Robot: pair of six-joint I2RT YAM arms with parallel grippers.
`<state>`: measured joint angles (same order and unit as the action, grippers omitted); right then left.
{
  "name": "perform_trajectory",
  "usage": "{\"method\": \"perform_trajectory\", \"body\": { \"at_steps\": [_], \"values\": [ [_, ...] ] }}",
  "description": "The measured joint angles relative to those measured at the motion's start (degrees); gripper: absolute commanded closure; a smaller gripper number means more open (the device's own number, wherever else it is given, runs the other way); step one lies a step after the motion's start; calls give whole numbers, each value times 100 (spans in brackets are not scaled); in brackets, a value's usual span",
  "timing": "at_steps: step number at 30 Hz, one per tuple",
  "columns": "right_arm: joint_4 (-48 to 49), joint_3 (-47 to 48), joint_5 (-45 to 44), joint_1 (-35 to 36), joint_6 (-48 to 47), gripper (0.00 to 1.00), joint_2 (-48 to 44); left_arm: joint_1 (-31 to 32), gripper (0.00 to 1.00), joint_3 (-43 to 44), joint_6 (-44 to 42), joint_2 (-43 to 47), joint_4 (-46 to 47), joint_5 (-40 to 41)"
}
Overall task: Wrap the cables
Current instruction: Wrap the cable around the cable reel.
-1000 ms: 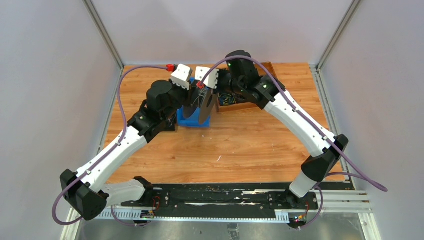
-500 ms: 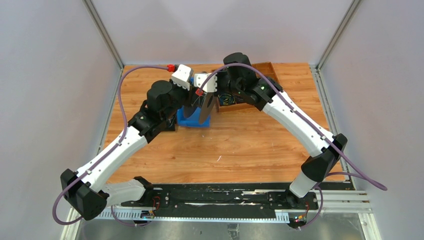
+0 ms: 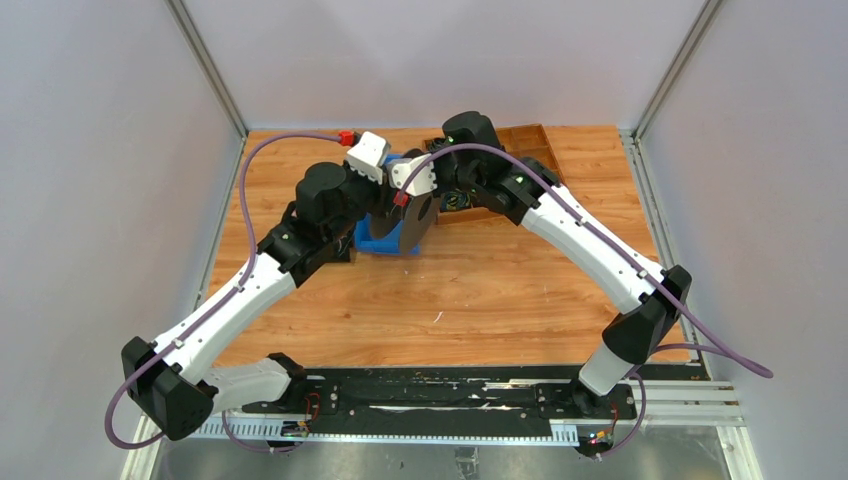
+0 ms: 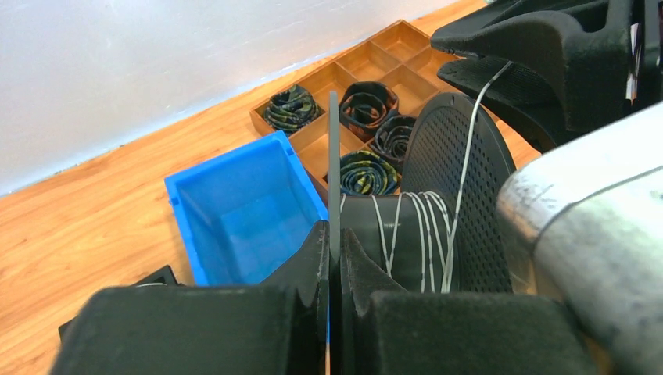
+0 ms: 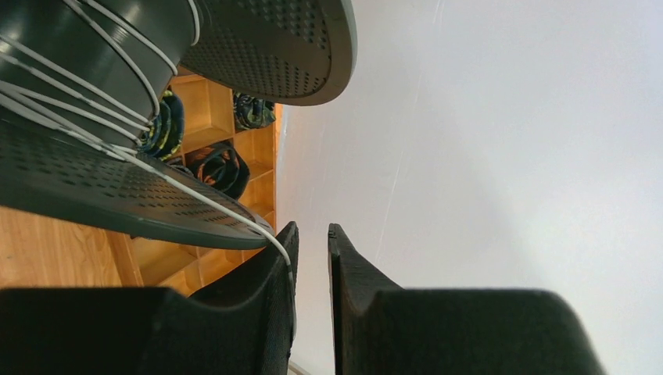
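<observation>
A black spool with perforated flanges carries several turns of thin whitish cable on its hub. My left gripper is shut on the spool's near flange, holding it upright over the blue bin; both show in the top view. My right gripper is just beside the spool's other flange. Its jaws stand a narrow gap apart. The cable runs taut off the hub, over the flange rim and down the inner face of the left finger.
A blue bin sits under the spool, also in the top view. A wooden compartment tray behind it holds small black cable coils. Both arms crowd together at the back middle of the wooden table.
My right arm has shifted only slightly, its gripper turning beside the spool. The spool's flange now faces the top camera more. The left arm has barely moved.
</observation>
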<state>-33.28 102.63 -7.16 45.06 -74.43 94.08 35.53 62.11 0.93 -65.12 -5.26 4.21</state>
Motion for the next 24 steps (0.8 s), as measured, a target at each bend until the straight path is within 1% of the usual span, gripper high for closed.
{"method": "perform_trajectory", "body": {
  "at_steps": [7,11,15,18,21,24],
  "values": [
    [90,-7,-92,0,-162,75,0,11,100,-2,57,0,48,-15],
    [92,-17,-11,-22,-94,70,0,11,100,-15,52,2,44,-24],
    [85,-28,420,-201,184,63,0,11,100,-70,42,2,39,-57],
    [79,-28,800,-365,413,61,0,13,100,-94,50,2,42,-85],
    [74,-28,1115,-542,614,60,0,13,100,-94,55,2,46,-133],
    [46,-39,1349,-717,767,61,0,13,100,-94,57,9,76,-179]
  ]
}}
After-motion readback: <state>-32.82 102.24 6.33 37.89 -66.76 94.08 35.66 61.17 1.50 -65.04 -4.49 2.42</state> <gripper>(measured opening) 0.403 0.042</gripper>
